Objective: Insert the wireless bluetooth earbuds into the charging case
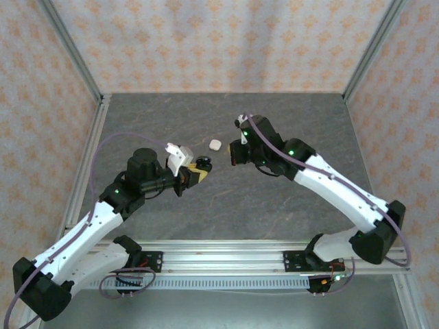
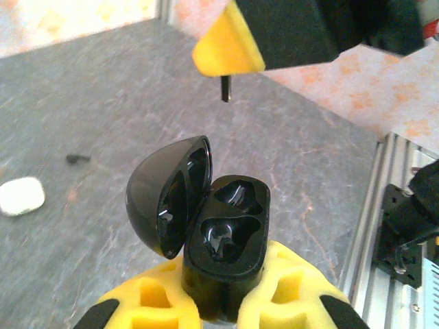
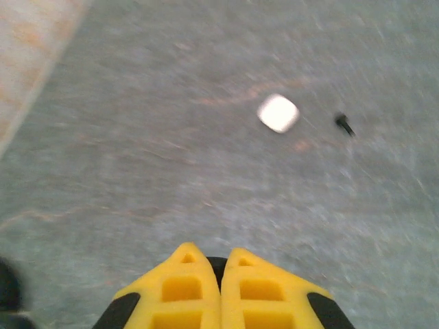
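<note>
Between the fingers of the left gripper (image 2: pixel 223 277) an open black charging case (image 2: pixel 230 226) is clamped. Just above, a black earbud (image 2: pixel 226 89) is pinched by the right gripper (image 3: pixel 220 264). A second earbud (image 2: pixel 77 159) is seen on the table (image 2: pixel 103 89).

Our right gripper (image 3: pixel 221 253) was closed; ahead and to its right on the desk (image 3: pixel 137 171) lay a white case (image 3: pixel 278 113), a black earbud (image 3: pixel 343 124) farther right.

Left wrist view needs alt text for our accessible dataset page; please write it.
The left gripper clamps an open black charging case, both wells empty, lid tipped left. Above it, the right gripper holds a black earbud, stem down. A white case and a loose earbud lie on the table.
</note>
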